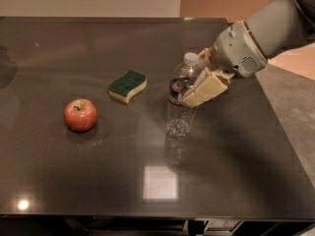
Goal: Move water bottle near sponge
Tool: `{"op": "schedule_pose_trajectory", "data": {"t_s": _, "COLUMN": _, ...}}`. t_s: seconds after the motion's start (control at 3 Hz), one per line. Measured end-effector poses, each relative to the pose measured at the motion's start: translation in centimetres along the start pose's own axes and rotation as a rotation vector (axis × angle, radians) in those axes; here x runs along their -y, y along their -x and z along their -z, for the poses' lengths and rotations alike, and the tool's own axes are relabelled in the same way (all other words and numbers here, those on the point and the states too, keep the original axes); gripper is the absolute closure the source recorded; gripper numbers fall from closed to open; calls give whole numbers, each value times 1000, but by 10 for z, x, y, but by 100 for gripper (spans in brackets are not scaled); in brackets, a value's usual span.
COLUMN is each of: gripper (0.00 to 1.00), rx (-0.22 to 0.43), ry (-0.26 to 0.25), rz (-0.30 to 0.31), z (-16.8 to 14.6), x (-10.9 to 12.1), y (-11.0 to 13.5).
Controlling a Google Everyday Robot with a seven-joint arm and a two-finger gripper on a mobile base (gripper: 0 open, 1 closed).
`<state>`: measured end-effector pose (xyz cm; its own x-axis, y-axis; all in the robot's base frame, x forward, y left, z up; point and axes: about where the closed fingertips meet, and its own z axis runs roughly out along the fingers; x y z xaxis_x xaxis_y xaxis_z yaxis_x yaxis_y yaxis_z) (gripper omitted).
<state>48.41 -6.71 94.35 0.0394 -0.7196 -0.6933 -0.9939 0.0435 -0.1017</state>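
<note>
The gripper (194, 90) is pinching the tilted bottle (178, 114) at its label, seemingly just above the table (236, 171). The bottle is hanging near the sponge (127, 85), not touching it.

Dim room, light from overhead. Glossy dark table (59, 181) throws a square white glare patch (160, 182) near the front edge, a small hot spot (22, 204) front-left. The apple (80, 115) casts a soft shadow. Right of centre the gripper (191, 82), clamped on the water bottle (183, 74), catches some light; bottle mirrored below
</note>
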Motion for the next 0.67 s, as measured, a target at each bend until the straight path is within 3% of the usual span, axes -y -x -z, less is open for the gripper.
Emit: {"op": "schedule_pose_trajectory", "data": {"t_s": 0.67, "gripper": 100, "rx": 25, "ry": -12, "rz": 51, "z": -17, "x": 41, "y": 40}}
